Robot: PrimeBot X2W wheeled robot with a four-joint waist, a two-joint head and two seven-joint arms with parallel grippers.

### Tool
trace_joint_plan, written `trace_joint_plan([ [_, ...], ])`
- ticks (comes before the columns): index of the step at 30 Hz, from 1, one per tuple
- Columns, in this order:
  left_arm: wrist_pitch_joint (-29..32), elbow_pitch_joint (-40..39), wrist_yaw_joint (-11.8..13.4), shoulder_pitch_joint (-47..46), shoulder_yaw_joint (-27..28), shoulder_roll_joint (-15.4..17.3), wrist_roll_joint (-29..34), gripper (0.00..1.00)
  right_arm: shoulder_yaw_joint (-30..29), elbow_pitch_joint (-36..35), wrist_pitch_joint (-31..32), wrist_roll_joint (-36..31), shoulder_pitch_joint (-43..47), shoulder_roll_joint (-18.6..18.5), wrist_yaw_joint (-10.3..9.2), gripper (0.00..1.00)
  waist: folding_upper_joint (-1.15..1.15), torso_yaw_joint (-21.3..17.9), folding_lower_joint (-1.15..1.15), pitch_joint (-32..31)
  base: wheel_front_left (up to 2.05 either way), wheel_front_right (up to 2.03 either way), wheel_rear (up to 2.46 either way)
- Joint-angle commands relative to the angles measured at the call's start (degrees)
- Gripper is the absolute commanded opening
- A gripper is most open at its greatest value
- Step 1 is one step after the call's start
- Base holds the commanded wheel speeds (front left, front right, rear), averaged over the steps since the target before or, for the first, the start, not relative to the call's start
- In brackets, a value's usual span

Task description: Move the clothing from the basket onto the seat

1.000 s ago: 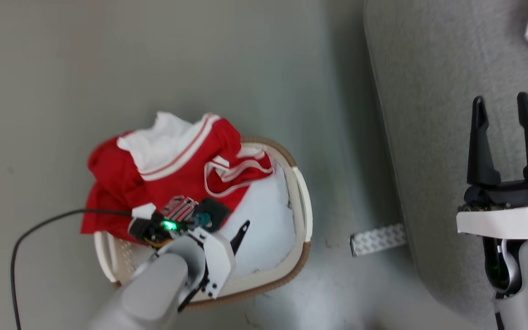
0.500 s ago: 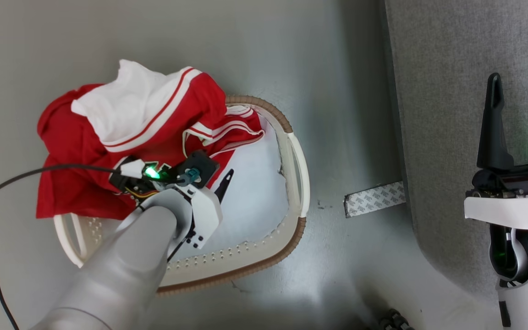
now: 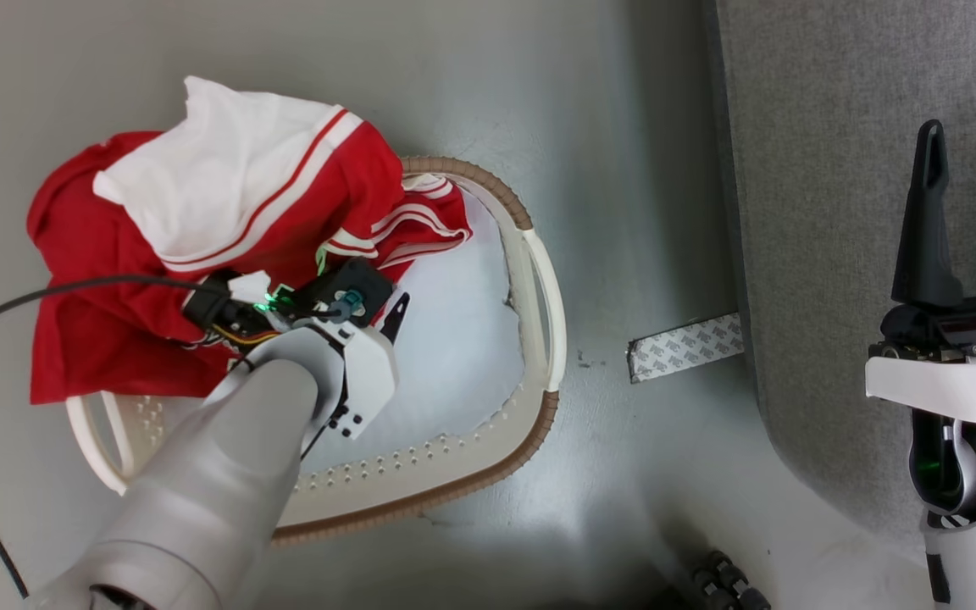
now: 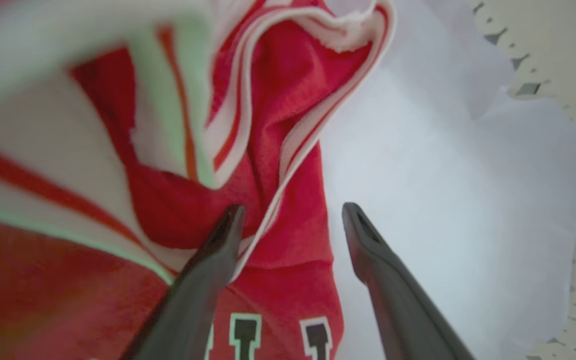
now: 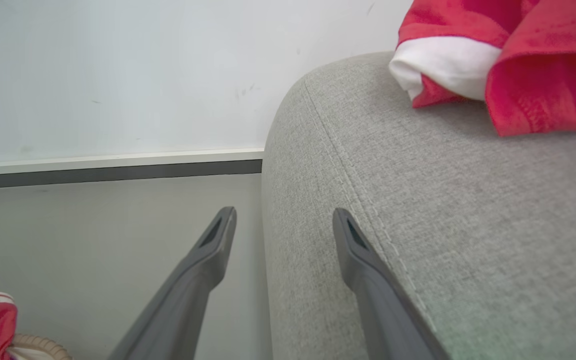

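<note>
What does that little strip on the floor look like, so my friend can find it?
Start at the big grey sofa and the cream laundry basket beside it. On the grey floor between them lies a short tape strip, one end at the sofa's foot. It is flat and pale with grey printed marks, unlike the red jerseys.

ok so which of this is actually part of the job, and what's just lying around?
Job: red jerseys spilling over the basket; grey sofa, another jersey lying on it.
Lying about: white pad inside the basket; tape strip on the floor.
</note>
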Motion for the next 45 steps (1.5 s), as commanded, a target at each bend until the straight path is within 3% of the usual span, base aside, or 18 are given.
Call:
trace_joint_plan([
  [1,-0.3,0.6,-0.1,-0.8,-0.4,0.0,0.7,1.00,0.1,1.7,0.4,1.3,1.0,0.5,-0.11,1.00,0.00,-0.2,0.00,0.5,0.00,0.00,0.00],
  [4,-0.5,1.5,0.1,-1.5,-0.9,-0.2,0.9,1.00,0.0,1.5,0.4,1.7,1.4,0.5,-0.11,1.00,0.00,-0.4,0.00,1.0,0.00,0.00,0.00],
  [5,-0.6,1.7,0.2,-1.5,-1.1,-0.3,0.9,0.82,0.0,1.5,0.4,1.8,1.7,0.5,-0.11,1.00,0.00,-0.5,0.00,1.1,0.00,0.00,0.00],
  [6,-0.7,1.9,0.3,-1.6,-1.2,-0.3,0.9,0.40,-0.1,1.4,0.4,1.8,1.9,0.5,-0.11,1.00,0.00,-0.6,0.00,1.2,0.00,0.00,0.00],
  [7,-0.8,2.2,0.3,-1.7,-1.3,-0.3,0.9,0.09,-0.1,1.3,0.4,1.8,2.2,0.5,-0.11,1.00,0.00,-0.7,0.00,1.3,0.00,0.00,0.00],
  [8,-0.8,2.2,0.3,-1.7,-1.3,-0.3,0.9,0.09,-0.1,1.3,0.4,1.8,2.2,0.5,-0.11,1.00,0.00,-0.7,0.00,1.3,0.00,0.00,0.00],
  [9,-0.8,2.4,0.2,-1.9,-1.5,-0.4,0.9,0.00,-0.3,1.2,0.4,1.7,2.5,0.4,-0.11,1.00,0.00,-0.8,0.00,1.4,0.00,0.00,0.00],
  [19,-2.4,2.8,-2.0,0.5,-0.7,-1.7,-2.5,0.00,-2.6,2.3,0.4,1.6,4.2,0.1,-0.18,1.00,0.00,0.5,0.00,-2.6,0.00,0.00,0.00],
  [26,-3.3,-2.2,-3.4,6.8,1.2,-3.1,-6.4,0.00,-4.4,3.6,0.3,-0.5,6.1,0.2,-0.15,1.00,0.00,4.0,0.00,-13.2,0.00,0.00,0.00],
  [36,-3.3,-17.5,-4.4,18.2,4.8,-2.9,-11.7,0.00,-6.7,7.8,0.3,-3.8,12.8,0.1,-0.14,1.00,0.00,9.3,0.00,-30.1,0.00,0.00,0.00],
  [41,-3.3,-24.0,-4.5,22.3,6.8,-1.3,-14.3,0.00,-6.8,9.9,0.3,-4.6,17.1,0.2,-0.14,1.00,0.00,11.6,0.00,-38.4,0.00,0.00,0.00],
  [45,-3.3,-28.7,-3.2,24.4,9.0,0.1,-16.3,0.00,-5.8,11.2,0.3,-5.4,20.5,0.1,-0.14,1.00,0.00,12.7,0.00,-44.6,0.00,0.00,0.00],
])
